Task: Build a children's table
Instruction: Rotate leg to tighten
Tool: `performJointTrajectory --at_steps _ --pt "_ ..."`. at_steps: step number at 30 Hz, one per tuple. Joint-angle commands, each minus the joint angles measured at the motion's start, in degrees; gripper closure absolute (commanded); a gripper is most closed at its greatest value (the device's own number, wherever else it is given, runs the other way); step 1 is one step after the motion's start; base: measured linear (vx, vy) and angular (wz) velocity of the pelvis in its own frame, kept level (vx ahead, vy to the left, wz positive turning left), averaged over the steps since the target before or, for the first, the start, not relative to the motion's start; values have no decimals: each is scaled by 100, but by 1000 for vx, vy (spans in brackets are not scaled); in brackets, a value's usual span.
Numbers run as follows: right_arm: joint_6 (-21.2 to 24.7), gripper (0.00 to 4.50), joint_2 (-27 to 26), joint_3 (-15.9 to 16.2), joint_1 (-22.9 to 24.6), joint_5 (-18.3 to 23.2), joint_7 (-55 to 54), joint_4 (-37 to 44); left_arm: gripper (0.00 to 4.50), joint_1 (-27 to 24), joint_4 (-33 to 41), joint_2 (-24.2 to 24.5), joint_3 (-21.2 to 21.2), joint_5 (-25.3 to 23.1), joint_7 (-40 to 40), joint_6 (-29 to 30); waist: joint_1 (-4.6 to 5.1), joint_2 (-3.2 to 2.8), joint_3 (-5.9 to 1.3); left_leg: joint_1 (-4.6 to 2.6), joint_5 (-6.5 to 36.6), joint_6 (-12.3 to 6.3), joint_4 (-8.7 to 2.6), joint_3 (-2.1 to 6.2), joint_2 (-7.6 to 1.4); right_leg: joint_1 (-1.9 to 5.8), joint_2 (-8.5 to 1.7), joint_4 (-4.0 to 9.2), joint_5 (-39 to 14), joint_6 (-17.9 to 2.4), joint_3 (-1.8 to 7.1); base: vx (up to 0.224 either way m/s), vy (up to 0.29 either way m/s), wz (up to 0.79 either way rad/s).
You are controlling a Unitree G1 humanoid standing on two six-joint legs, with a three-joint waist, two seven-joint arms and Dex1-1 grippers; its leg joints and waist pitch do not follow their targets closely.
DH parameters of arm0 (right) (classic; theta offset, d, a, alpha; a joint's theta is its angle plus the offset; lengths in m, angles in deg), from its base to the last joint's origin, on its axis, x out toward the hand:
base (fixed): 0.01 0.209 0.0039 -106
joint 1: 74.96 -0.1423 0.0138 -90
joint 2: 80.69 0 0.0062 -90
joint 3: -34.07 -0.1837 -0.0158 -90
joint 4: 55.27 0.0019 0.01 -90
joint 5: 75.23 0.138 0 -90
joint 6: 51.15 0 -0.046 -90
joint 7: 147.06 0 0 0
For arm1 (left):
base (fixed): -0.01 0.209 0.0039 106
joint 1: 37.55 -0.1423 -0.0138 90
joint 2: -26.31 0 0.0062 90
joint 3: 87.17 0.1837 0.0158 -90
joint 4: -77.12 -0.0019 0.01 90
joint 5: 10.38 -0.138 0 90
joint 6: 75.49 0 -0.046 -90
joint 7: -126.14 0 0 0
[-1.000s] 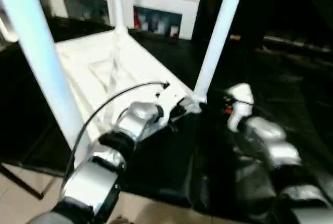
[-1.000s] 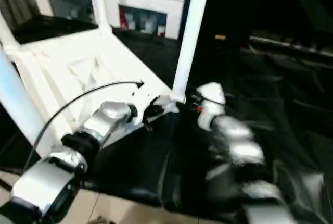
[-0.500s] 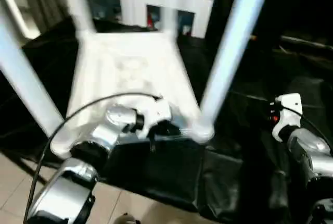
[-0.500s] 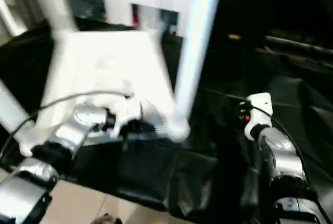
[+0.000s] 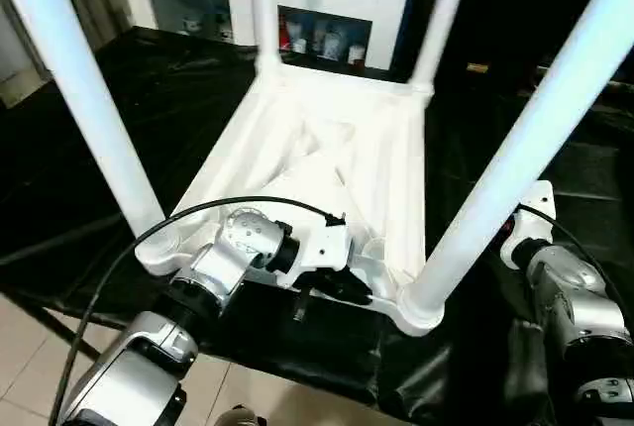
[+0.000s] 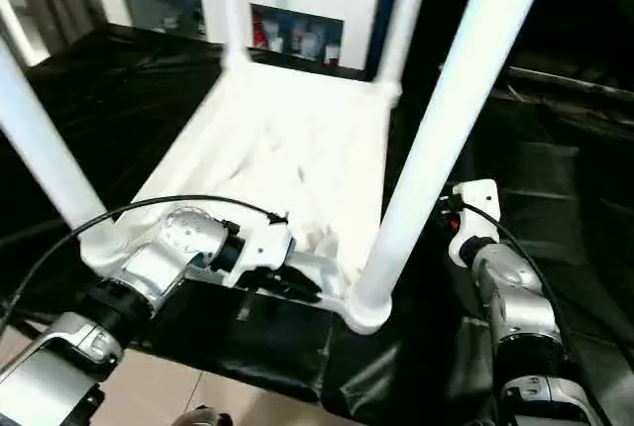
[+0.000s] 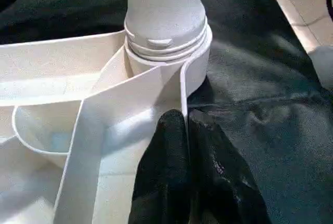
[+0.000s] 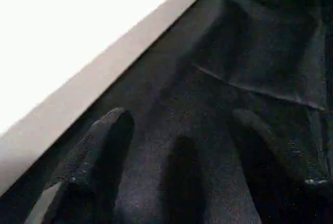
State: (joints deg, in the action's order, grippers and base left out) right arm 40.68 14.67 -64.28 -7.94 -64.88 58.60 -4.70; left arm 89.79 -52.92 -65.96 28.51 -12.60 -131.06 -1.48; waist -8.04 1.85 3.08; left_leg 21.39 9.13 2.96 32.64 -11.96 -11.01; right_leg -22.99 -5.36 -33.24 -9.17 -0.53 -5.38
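Table [image 5: 327, 149] upturned, four legs up — left hand [image 7: 183, 130] pinching its rim | right hand [image 8: 177, 125] spread, empty

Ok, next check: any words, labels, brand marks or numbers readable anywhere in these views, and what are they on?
None can be read.
Table: plain white plastic, no marking visible on its ribbed underside or legs.
Items behind the cabinet's glass doors: they may carry labels, too small and blurred to read.
Red spot on the right wrist housing: an indicator, no text.

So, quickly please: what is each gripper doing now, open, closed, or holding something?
Left gripper: closed on the rim of the table top.
Right gripper: open, holding nothing.
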Motion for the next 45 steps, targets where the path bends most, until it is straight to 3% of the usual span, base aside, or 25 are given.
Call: performJointTrajectory --at_steps 1,2,8,12,13,15,16,17,18,19,20,21,22,23,25,27,31,32,34,35,37,42,43,44,45 --pt "-19 127 -23 39 -4 -68 -53 60 450 152 -20 -12 -114 0 143 -309 23 35 -395 -101 1466 -130 -358 131 -290 271 -411 337 -1475 -1040 290 0 0 0" --pt "-17 122 -60 35 11 -53 -64 76 405 167 -51 -7 -165 47 119 -245 23 40 -396 -103 1450 -126 -355 128 -290 270 -412 333 -1456 -1048 291 0 0 0" --pt "-72 122 -395 -11 164 -5 -437 333 362 -134 756 106 -630 671 -43 408 15 55 -381 -116 1512 -69 -368 128 -310 243 -431 315 -1520 -1181 296 0 0 0" --pt "-24 122 -560 -83 260 -10 -774 678 337 -492 1708 228 -1035 1285 272 1044 26 7 -376 -127 1576 -15 -387 139 -313 232 -415 290 -1411 -1187 308 0 0 0" --pt "25 122 -583 -100 302 -24 -877 809 318 -595 1972 242 -1219 1391 559 1277 35 -26 -383 -134 1595 30 -390 142 -324 237 -411 252 -1273 -1219 319 0 0 0" --pt "179 122 -555 -86 434 -256 -1260 1155 308 -732 2201 52 -1880 1208 1956 1550 68 -11 -366 -133 1715 39 -389 134 -288 230 -373 291 -1375 -1159 314 0 0 0" --pt "179 122 -555 -86 434 -256 -1260 1155 308 -732 2201 52 -1880 1208 1956 1550 79 -16 -353 -123 1757 69 -396 140 -291 237 -360 297 -1419 -1127 314 0 0 0" --pt "270 122 -548 -84 489 -324 -1368 1296 308 -785 2184 -36 -2130 950 2645 1592 76 -8 -333 -139 1923 90 -391 149 -269 227 -371 374 -1900 -917 310 0 0 0" --pt "539 122 -571 -129 591 -442 -1688 1582 308 -1074 2369 -289 -2635 581 3957 1862 82 22 -327 -155 2018 131 -392 160 -273 219 -353 397 -2113 -750 301 0 0 0" --pt "539 122 -571 -129 591 -442 -1688 1582 308 -1074 2369 -289 -2635 581 3957 1862 91 27 -324 -131 2008 153 -405 181 -283 245 -363 386 -2152 -691 297 0 0 0" --pt "619 122 -595 -148 636 -456 -1775 1694 308 -1211 2521 -391 -2771 528 4278 2083 95 59 -326 -152 2026 114 -393 171 -245 214 -371 452 -2462 -550 283 0 0 0" --pt "698 122 -613 -137 686 -459 -1799 1838 308 -1332 2666 -449 -2840 500 4458 2213 108 40 -336 -151 2019 125 -395 178 -252 214 -367 436 -2465 -519 290 0 0 0" --pt "885 122 -671 -62 846 -437 -1762 2251 308 -1658 3077 -608 -2996 431 4800 2351 132 102 -330 -140 1993 101 -394 173 -252 207 -349 445 -2462 -484 293 0 0 0" --pt "964 122 -705 -14 930 -425 -1732 2450 308 -1814 3267 -674 -3061 407 4921 2362 151 95 -342 -100 1836 2 -395 174 -267 207 -345 427 -2176 -465 306 0 0 0" --pt "925 122 -786 155 1231 -294 -1519 2963 308 -2269 3949 -774 -3088 503 4980 2232 145 101 -373 -70 1640 -61 -384 187 -287 233 -351 382 -1790 -512 316 0 0 0" --pt "841 122 -803 276 1396 -236 -1373 3188 308 -2536 4367 -763 -3028 707 4865 2245 175 112 -349 -72 1688 -121 -392 173 -285 203 -320 377 -1605 -609 311 0 0 0" --pt "808 122 -848 270 1508 -203 -1398 3294 308 -3030 5033 -638 -2767 898 4593 2249 188 126 -280 -103 2116 -40 -418 177 -278 144 -325 462 -2331 -435 317 0 0 0" --pt "862 122 -866 226 1484 -156 -1411 3301 279 -3133 5214 -651 -2779 1074 4618 2665 193 118 -272 -129 2248 28 -414 176 -273 122 -323 475 -2540 -364 319 0 0 0" --pt "979 106 -917 171 1478 -76 -1396 3418 273 -3260 5419 -669 -2767 1010 4758 2955 205 111 -258 -146 2379 67 -415 181 -261 102 -311 503 -2713 -283 316 0 0 0" --pt "1034 96 -936 160 1475 -64 -1395 3483 273 -3314 5499 -673 -2759 943 4829 3036 235 92 -259 -111 2437 121 -432 211 -253 129 -301 519 -2813 -152 302 0 0 0" --pt "1053 79 -934 225 1457 -15 -1246 3557 237 -3374 5503 -853 -2926 847 5175 3003 250 19 -268 -137 2495 161 -423 221 -242 115 -291 545 -2800 -73 298 0 0 0" --pt "1176 47 -944 295 1481 83 -1178 3750 213 -3573 5622 -854 -2979 859 5409 3068 329 26 -286 -97 2448 118 -426 240 -227 160 -268 544 -2588 -83 282 0 0 0" --pt "1188 37 -933 312 1503 60 -1187 3769 197 -3594 5629 -848 -2970 841 5445 3067 321 -7 -292 -102 2394 110 -423 238 -228 156 -267 532 -2499 -102 290 0 0 0" --pt "1190 25 -931 316 1508 55 -1189 3774 187 -3599 5631 -847 -2969 837 5453 3067 330 5 -298 -96 2355 107 -421 237 -231 163 -264 526 -2424 -120 293 0 0 0" --pt "1306 15 -865 409 1597 -124 -1274 3838 185 -3630 5623 -877 -2958 553 5825 3134 337 -44 -300 -97 2342 127 -426 237 -238 164 -243 513 -2263 -166 298 0 0 0"
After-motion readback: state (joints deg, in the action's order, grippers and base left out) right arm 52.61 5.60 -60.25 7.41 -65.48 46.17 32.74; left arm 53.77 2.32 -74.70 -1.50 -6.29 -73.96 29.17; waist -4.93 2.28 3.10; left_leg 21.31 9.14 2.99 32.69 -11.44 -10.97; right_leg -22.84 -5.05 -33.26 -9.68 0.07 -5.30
